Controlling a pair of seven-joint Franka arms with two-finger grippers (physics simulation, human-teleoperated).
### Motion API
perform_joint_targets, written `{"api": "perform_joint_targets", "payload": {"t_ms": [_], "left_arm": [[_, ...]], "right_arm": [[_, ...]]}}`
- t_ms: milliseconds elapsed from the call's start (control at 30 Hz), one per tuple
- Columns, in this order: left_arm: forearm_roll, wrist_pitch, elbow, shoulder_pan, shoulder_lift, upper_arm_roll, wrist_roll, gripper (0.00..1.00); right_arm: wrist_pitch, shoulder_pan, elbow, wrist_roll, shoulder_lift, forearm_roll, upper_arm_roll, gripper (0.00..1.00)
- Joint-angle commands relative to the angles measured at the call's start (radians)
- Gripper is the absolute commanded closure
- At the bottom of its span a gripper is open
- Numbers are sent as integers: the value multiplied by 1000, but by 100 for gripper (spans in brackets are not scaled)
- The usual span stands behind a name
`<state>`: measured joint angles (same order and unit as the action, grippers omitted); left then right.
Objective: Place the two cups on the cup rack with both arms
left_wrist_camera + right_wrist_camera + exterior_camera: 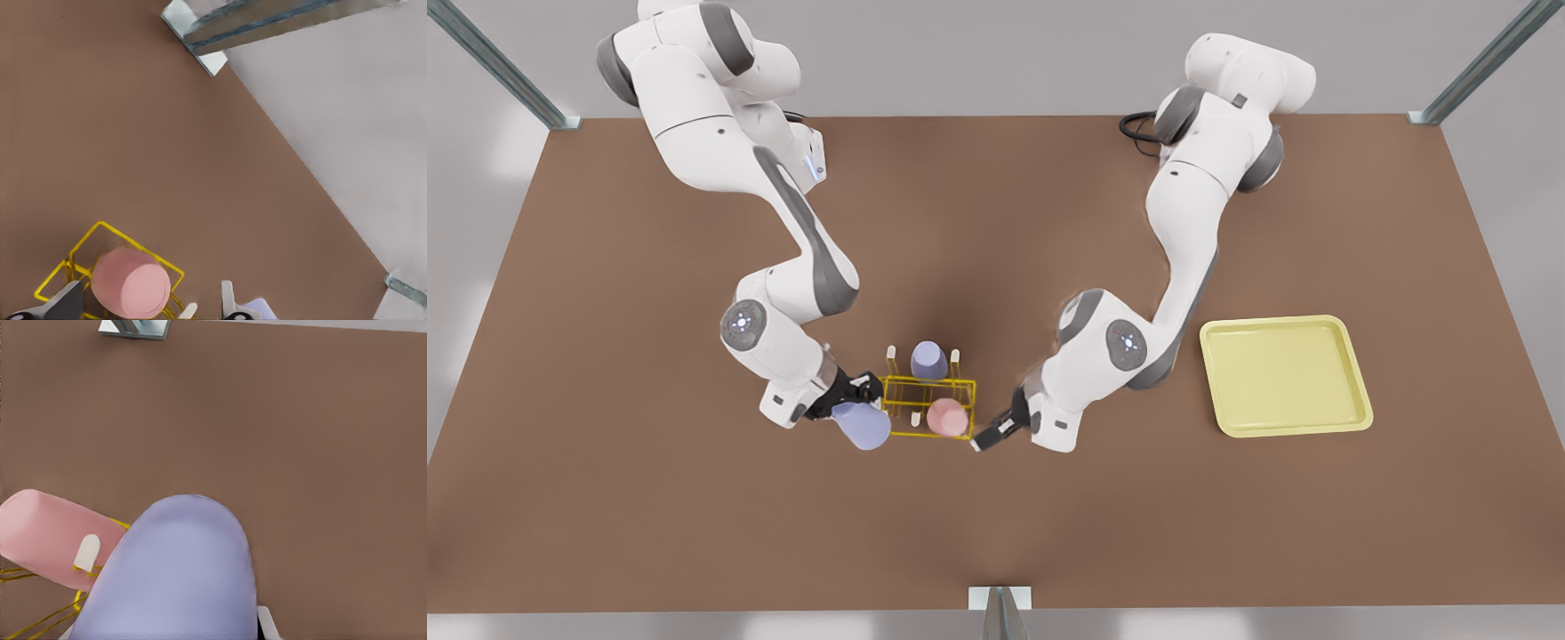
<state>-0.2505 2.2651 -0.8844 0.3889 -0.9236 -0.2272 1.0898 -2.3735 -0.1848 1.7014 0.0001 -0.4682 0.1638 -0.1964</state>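
The yellow wire cup rack (927, 388) stands at the table's middle. A pale pink cup (947, 418) sits upside down on its front peg at the front view's right end. My left gripper (990, 436) is just beside it, open; in the left wrist view the pink cup (130, 283) lies ahead between its fingers (228, 300). A pale lavender cup (863, 425) hangs tilted at the rack's other end, my right gripper (850, 396) shut on it. In the right wrist view this lavender cup (177, 573) covers most of the rack (40, 623); a cream peg tip (87, 553) stands beside it.
A second lavender cup (928, 360) sits upside down on the rack's back row. A flat pale-yellow tray (1285, 427) lies to the front view's right. Metal frame posts (999, 613) stand at the table's edges. Bare brown table (694, 516) surrounds the rack.
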Motion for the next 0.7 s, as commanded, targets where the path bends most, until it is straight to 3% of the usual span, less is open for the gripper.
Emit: {"api": "perform_joint_targets", "payload": {"t_ms": [0, 100, 200, 233, 267, 300, 333, 567, 667], "left_arm": [[5, -287, 15, -140, 63, 6, -171, 0], [241, -857, 15, -390, 216, 6, -735, 0], [306, -1079, 9, -426, 318, -6, -821, 0], [300, -1031, -152, -424, 422, -3, -821, 0], [292, -778, -485, -420, 655, 2, -821, 0], [274, -757, -576, -418, 718, 3, -823, 0], [251, -800, -529, -427, 680, 0, -821, 0], [229, -843, -510, -421, 655, -29, -826, 0], [229, -849, -515, -429, 655, -29, -828, 0]], "right_arm": [[11, 1, 0, 8, 0, -4, -8, 21], [14, -1, 0, 6, 0, -6, -14, 21], [16, 4, -2, 6, 0, -6, -23, 21], [19, 2, -2, 6, 0, -6, -23, 21], [30, 4, -3, 6, 2, -6, -23, 20], [34, 5, -3, 6, 3, -6, -23, 15], [37, 5, -3, 6, 5, -6, -23, 0], [114, 24, -48, 5, 11, -13, -21, 0], [499, 166, -127, -40, 22, -260, 12, 0]]}}
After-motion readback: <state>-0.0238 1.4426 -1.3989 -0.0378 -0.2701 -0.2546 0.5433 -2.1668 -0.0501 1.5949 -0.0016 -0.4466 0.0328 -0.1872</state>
